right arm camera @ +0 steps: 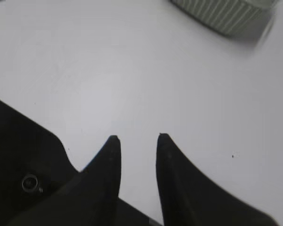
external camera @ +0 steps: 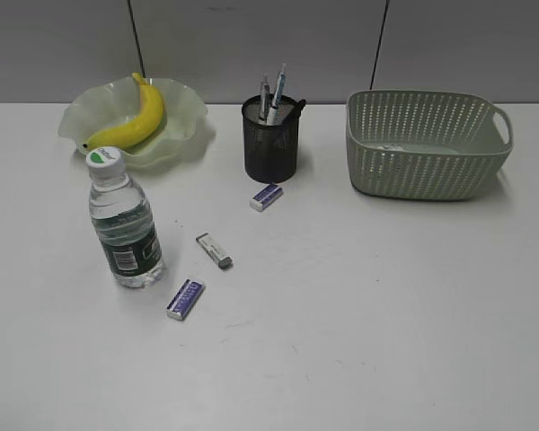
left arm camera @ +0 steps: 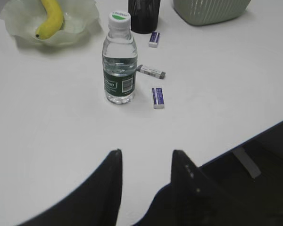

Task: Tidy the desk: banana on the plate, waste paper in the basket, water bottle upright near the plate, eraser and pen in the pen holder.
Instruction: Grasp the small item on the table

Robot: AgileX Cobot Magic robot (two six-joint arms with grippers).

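Note:
The banana (external camera: 136,118) lies in the pale green wavy plate (external camera: 184,112). The water bottle (external camera: 122,220) stands upright in front of the plate. The black mesh pen holder (external camera: 271,139) holds several pens (external camera: 271,94). Three erasers lie on the desk (external camera: 386,296): one (external camera: 266,197) by the holder, one grey-tipped (external camera: 214,250), one (external camera: 186,299) beside the bottle. The waste paper shows only as a bit of white inside the basket (external camera: 427,144). My left gripper (left arm camera: 145,153) is open and empty, well in front of the bottle (left arm camera: 119,59). My right gripper (right arm camera: 136,137) is open and empty over bare desk.
In the left wrist view the desk's front edge (left arm camera: 254,134) runs at the right, with dark space below. In the right wrist view the basket (right arm camera: 221,14) is at the top right and the desk edge at the lower left.

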